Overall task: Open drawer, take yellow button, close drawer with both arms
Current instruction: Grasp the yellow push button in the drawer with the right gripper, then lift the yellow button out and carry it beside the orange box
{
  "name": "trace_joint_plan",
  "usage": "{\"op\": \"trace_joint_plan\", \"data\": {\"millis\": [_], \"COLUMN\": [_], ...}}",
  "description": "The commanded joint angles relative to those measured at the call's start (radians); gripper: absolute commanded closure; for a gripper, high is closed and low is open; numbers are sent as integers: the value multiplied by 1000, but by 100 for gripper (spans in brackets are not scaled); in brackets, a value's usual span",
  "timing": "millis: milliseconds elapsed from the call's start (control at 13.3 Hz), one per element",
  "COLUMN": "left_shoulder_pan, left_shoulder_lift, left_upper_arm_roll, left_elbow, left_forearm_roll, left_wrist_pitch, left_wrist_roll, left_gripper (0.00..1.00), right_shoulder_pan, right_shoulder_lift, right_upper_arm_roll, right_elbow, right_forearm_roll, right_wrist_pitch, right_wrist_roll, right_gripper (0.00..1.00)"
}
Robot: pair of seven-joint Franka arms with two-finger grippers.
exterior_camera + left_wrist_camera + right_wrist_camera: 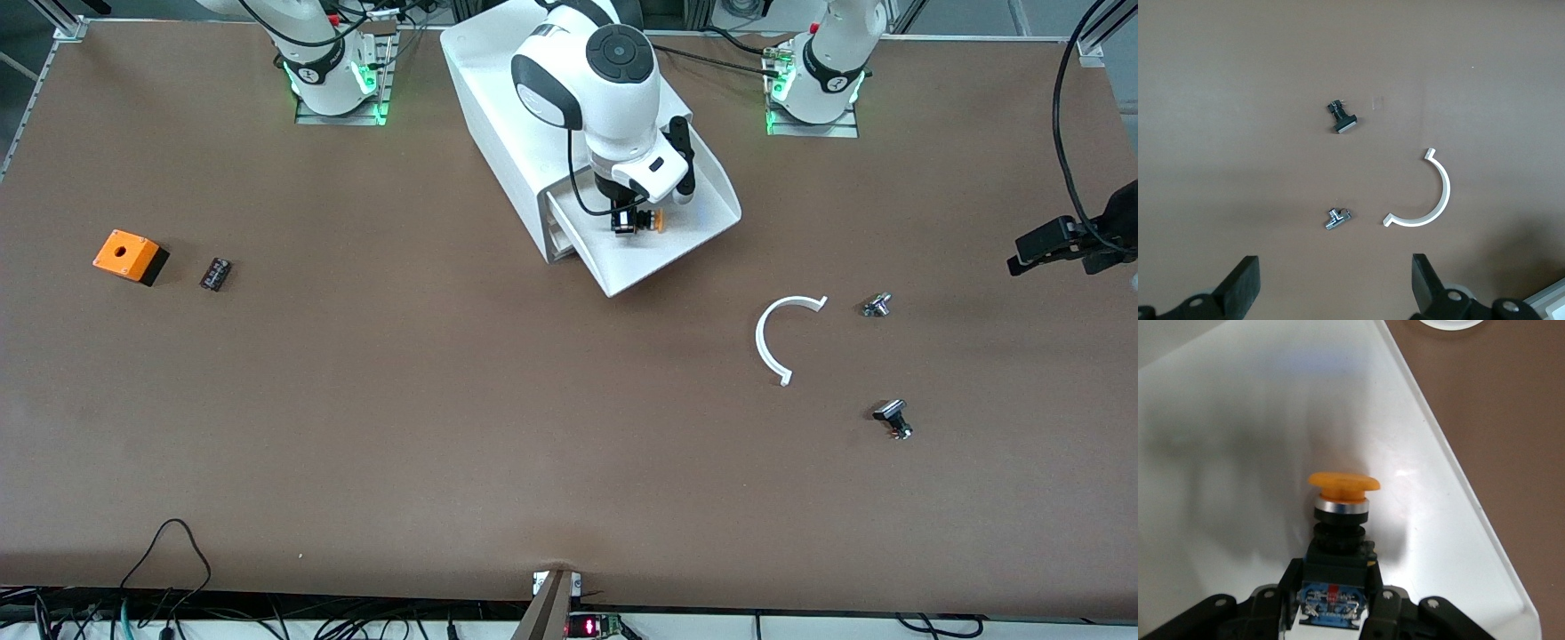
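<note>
The top drawer (pixel 680 258) of the white cabinet (pixel 498 116) is pulled out toward the front camera. My right gripper (pixel 633 223) reaches down into it and is shut on the button (pixel 654 220). In the right wrist view the button (pixel 1341 497) shows its orange-yellow cap and black body, its blue base clamped in my right gripper (pixel 1333 579), over the drawer's white floor (pixel 1238 453). My left gripper (pixel 1058 244) waits in the air at the left arm's end of the table. In the left wrist view my left gripper (pixel 1336 283) is open with nothing in it.
A white C-shaped ring (pixel 782 338) (pixel 1425 200) lies on the brown table nearer the front camera than the drawer. Two small fittings, one silver and one black-and-silver, lie beside it. An orange box with a hole (pixel 129 256) and a small black block (pixel 215 273) sit toward the right arm's end.
</note>
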Motion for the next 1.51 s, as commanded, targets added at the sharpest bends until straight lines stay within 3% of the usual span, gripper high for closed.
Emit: {"op": "trace_joint_plan", "data": {"millis": [0, 226, 603, 829, 1432], "left_shoulder_pan": [-2, -2, 0, 0, 0], "left_shoulder_lift": [11, 11, 9, 11, 11], "left_upper_arm_roll": [-4, -4, -2, -2, -2], "left_elbow": [30, 30, 30, 30, 30], "left_forearm_roll": [30, 30, 28, 28, 28], "left_wrist_pitch": [-26, -27, -26, -26, -26], "left_wrist_roll": [-8, -10, -13, -13, -15], "left_gripper": [0, 0, 0, 0, 0], "right_shoulder_pan": [6, 6, -22, -46, -74], "right_shoulder_lift": [3, 1, -43, -48, -99], "right_upper_arm_roll": [-5, -13, -83, -163, -320], "right_elbow": [40, 177, 191, 169, -28], "right_forearm_roll": [-12, -9, -7, 14, 19], "right_wrist_pitch": [-52, -147, -181, -180, -166], "right_wrist_roll": [-3, 2, 30, 54, 256], "right_gripper": [62, 62, 62, 62, 62]}}
